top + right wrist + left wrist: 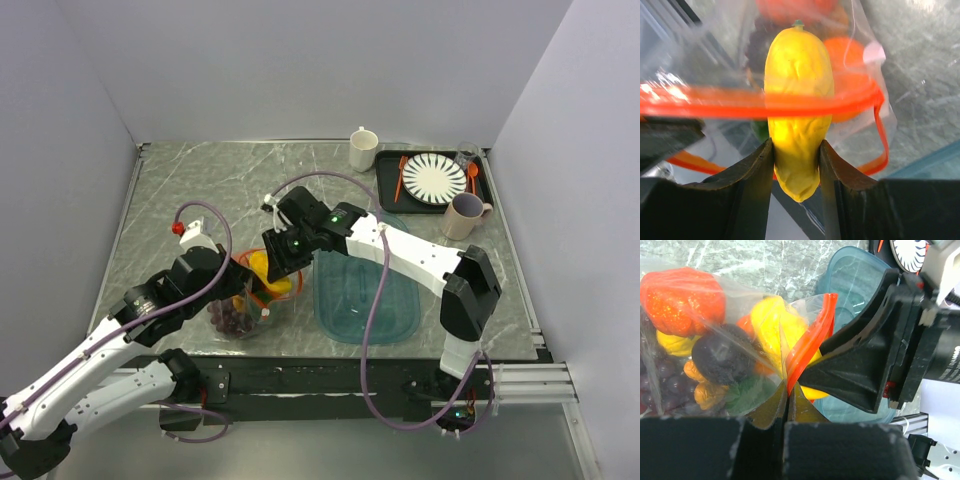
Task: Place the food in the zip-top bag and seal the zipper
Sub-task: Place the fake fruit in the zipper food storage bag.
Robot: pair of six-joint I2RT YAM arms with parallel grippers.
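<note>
The clear zip-top bag (245,300) lies at the table's near edge with several toy fruits inside: an orange round (682,292), a dark plum (722,357), purple grapes (230,318) and a green piece (747,392). My left gripper (787,390) is shut on the bag's mouth edge by the orange-red zipper (810,340). My right gripper (796,155) is shut on a yellow fruit (797,100) and holds it pushed partway through the open mouth, with the zipper strip (760,102) crossing in front of it.
A translucent teal tray (365,295) lies just right of the bag. At the back right are a white mug (363,148), a black tray with a striped plate (434,179) and orange cutlery, and a mauve mug (464,215).
</note>
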